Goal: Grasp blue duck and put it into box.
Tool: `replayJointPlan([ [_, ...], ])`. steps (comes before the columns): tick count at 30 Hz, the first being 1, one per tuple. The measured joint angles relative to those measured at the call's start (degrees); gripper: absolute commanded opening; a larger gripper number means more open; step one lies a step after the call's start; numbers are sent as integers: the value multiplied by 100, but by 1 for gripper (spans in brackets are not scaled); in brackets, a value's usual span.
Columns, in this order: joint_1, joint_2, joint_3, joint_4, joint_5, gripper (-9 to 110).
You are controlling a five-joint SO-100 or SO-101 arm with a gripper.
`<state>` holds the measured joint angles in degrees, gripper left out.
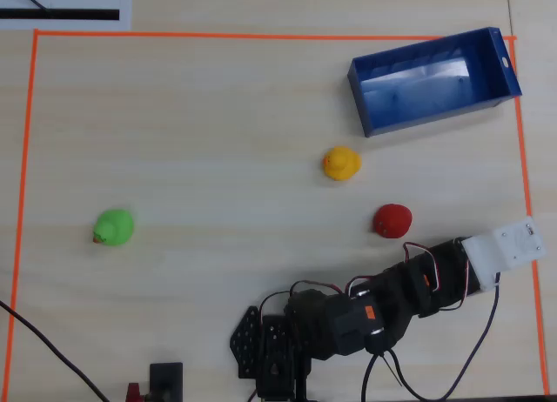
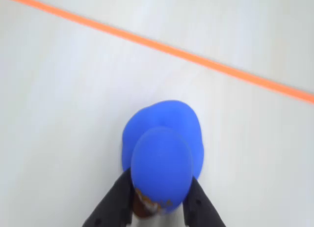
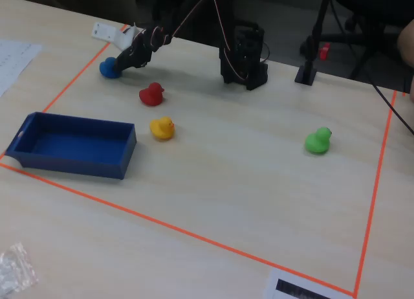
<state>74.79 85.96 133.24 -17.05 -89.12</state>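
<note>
Pale wood-grain worktop (image 3: 246,182) edged with orange tape. Small rounded blue toy duck (image 2: 163,151) sits directly between the fingers of the black two-finger gripper (image 2: 159,200), beak end toward the wrist, body stretching straight ahead. Jaws narrowed onto both flanks, seemingly touching, duck resting on the worktop. Rectangular dark-blue plastic box (image 3: 71,145) well apart from the gripper, beyond the red and yellow ducks.
</note>
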Motion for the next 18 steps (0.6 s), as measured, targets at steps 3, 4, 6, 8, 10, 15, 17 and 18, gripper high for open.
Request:
replayJointPlan([
  [3, -343, 545, -132, 448, 475, 0],
  [4, -483, 756, -211, 615, 642, 0],
  [6, -791, 1178, -448, 1011, 1002, 0],
  [8, -1107, 1547, -773, 1477, 1380, 0],
  [10, -1441, 1854, -1160, 1978, 1758, 0],
  [15, -2355, 2145, -1969, 2716, 2364, 0],
  [17, -2716, 2136, -2048, 2698, 2373, 0],
  [18, -2883, 2083, -2065, 2628, 2373, 0],
])
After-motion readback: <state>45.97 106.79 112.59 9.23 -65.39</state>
